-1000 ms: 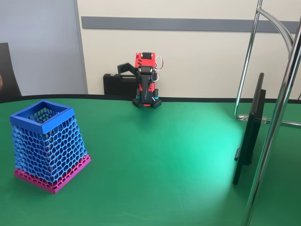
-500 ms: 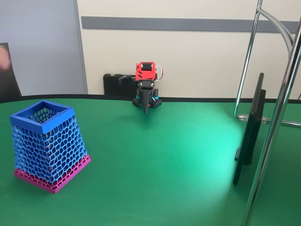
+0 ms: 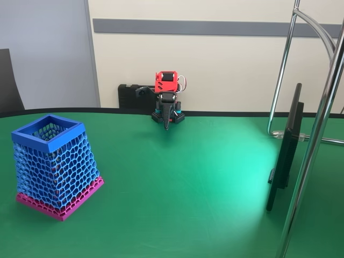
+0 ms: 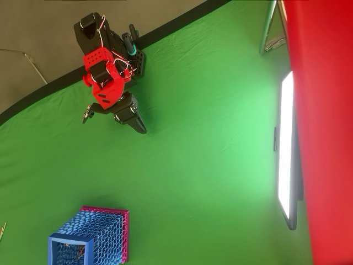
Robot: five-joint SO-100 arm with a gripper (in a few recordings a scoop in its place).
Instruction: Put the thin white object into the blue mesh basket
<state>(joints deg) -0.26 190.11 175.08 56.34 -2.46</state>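
Blue mesh hides whatever the one basket (image 3: 54, 164) holds, near the worktop's (image 3: 188, 177) left edge; one arm's jaws (image 3: 167, 126) at the far edge look together.

The blue mesh basket (image 3: 54, 164) stands upright on the green table, near its left edge in the fixed view and at the bottom left in the overhead view (image 4: 91, 240). It has honeycomb walls, a solid blue square rim and a magenta base. A thin pale sliver at the overhead view's left edge may be the thin white object (image 4: 3, 229), though it is too small to tell.
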